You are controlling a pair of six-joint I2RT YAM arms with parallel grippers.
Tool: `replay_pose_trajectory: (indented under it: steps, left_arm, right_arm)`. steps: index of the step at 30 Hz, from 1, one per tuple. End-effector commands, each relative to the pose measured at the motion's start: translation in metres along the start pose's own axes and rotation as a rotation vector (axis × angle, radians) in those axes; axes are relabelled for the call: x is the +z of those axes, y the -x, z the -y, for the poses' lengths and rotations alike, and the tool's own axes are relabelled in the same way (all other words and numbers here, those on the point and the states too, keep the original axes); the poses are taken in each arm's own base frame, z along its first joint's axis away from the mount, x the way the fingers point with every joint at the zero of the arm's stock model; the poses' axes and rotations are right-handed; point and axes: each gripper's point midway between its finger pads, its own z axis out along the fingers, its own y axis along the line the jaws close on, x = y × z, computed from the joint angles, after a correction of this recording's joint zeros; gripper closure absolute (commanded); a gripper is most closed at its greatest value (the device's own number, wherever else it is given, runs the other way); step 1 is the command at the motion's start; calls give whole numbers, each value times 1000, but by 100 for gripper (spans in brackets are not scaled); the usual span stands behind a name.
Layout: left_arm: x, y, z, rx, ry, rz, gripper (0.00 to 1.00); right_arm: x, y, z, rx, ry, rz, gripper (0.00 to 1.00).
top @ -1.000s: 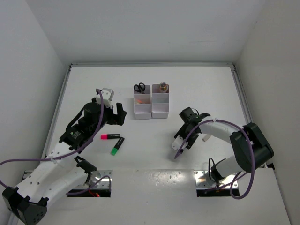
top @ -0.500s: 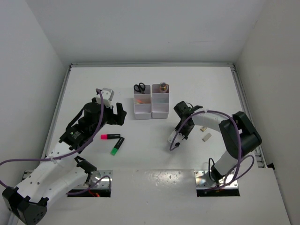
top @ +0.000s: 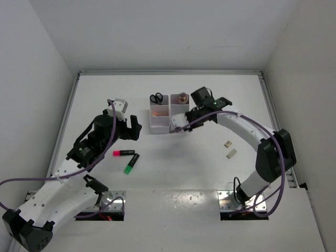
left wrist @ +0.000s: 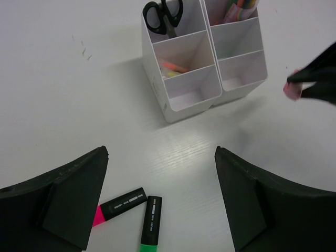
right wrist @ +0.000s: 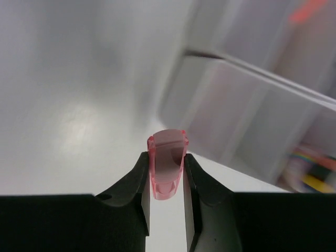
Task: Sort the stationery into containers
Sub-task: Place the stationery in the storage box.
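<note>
Two white three-compartment containers [top: 159,128] [top: 179,122] stand side by side at the table's middle back. Black-handled scissors [top: 156,98] stand in the left one's far compartment. My right gripper [top: 181,127] is shut on a small translucent pink item [right wrist: 167,163], eraser or tube I cannot tell, just in front of the right container [left wrist: 244,86]. My left gripper [top: 134,127] is open and empty above the table, left of the left container [left wrist: 189,100]. A pink highlighter [top: 123,153] and a green highlighter [top: 131,163] lie below it, also in the left wrist view [left wrist: 118,206] [left wrist: 149,220].
Two small beige blocks [top: 228,143] [top: 231,153] lie on the table's right side. Thin coloured sticks [left wrist: 239,8] stand in the right container's far compartment. A raised rail runs along the table's left, back and right edges.
My right gripper has swung from the table's right front up and left to the front of the right container, carrying the pink item. The left arm has not moved.
</note>
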Motion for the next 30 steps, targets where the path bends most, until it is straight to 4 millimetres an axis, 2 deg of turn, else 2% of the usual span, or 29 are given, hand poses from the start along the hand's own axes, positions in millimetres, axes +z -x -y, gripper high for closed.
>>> replay_pose_trajectory:
  steps: [1, 3, 5, 7, 14, 16, 20, 22, 23, 30]
  left_arm:
    - [-2, 12, 0, -6, -9, 49, 11]
    - [0, 10, 0, -5, -7, 40, 11]
    - [0, 10, 0, -5, -7, 40, 11]
    - [0, 10, 0, -5, -7, 40, 11]
    - [0, 10, 0, -5, -7, 40, 11]
    - [0, 10, 0, -5, -7, 40, 11]
    - [0, 10, 0, -5, -7, 40, 11]
    - [0, 10, 0, -5, -7, 40, 11]
    - [0, 10, 0, -5, -7, 40, 11]
    - [0, 10, 0, -5, -7, 40, 11]
  right_arm:
    - [-42, 37, 80, 281, -247, 121, 100]
    - [-40, 27, 89, 354, -272, 77, 100]
    - [-44, 25, 99, 389, -307, 68, 100]
    - [-34, 20, 104, 410, -322, 46, 100]
    - [-26, 29, 120, 412, -362, 52, 100]
    - [-30, 28, 131, 399, -411, 53, 100]
    - [-24, 22, 143, 383, -479, 9, 100]
    - [-21, 18, 147, 385, -493, -6, 100]
    - [-11, 17, 146, 374, -481, -19, 100]
    - [12, -5, 149, 378, -467, -125, 96]
